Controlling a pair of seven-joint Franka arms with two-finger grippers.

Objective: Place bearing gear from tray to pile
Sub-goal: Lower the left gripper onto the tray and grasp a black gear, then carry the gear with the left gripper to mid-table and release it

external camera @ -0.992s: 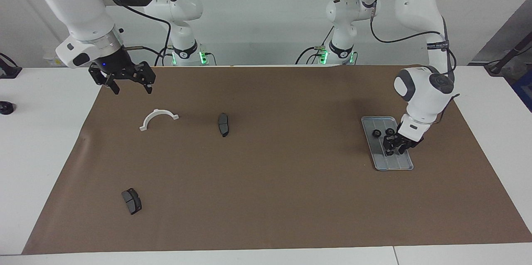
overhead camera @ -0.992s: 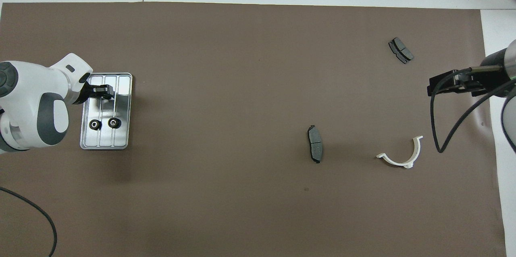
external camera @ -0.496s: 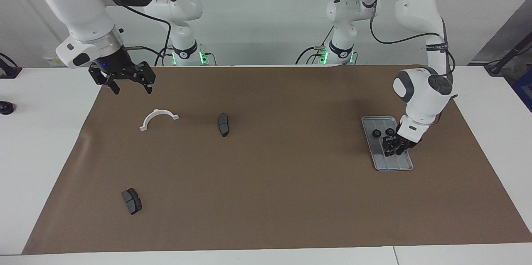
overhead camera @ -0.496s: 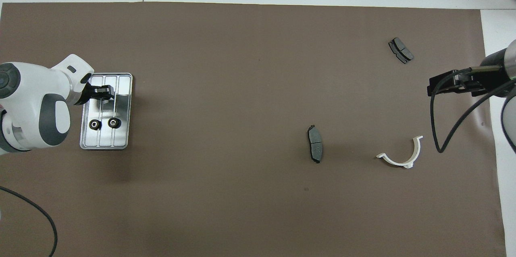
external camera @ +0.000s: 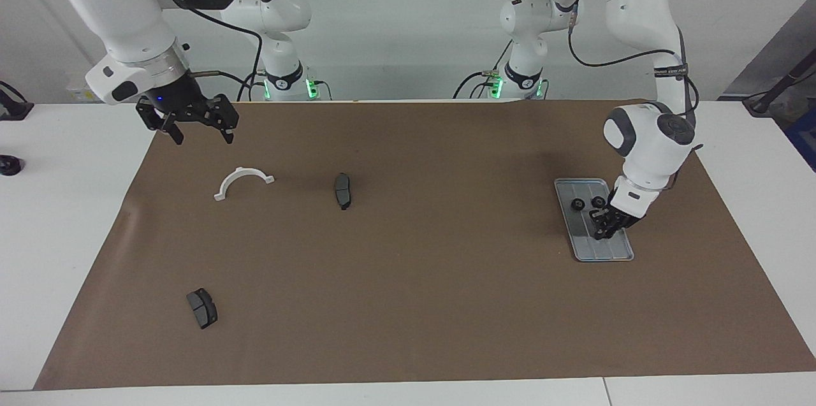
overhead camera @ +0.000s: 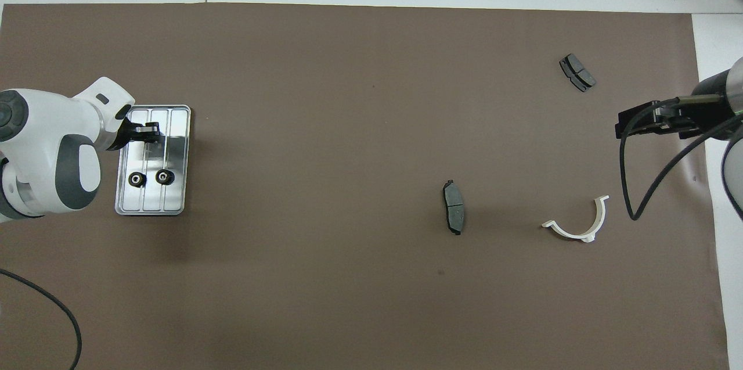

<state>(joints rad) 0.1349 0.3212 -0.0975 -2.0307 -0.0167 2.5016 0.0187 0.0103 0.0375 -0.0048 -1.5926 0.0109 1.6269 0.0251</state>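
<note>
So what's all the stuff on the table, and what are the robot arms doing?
Mat: one, brown, covering the white table.
Tray: one, silver-grey, at the left arm's end.
Gears: two, black, side by side on the tray; a third can't be made out.
Brake pads: two, dark grey, one mid-table, one farther from the robots.
Half-ring: one, white, toward the right arm's end.
Left gripper: shut, down in the tray; whether it holds anything can't be told.
Right gripper: open, waiting above the mat's edge.

A white half-ring (external camera: 243,181), two dark brake pads (external camera: 342,190) (external camera: 201,308) lie on brown paper (external camera: 408,278).
</note>
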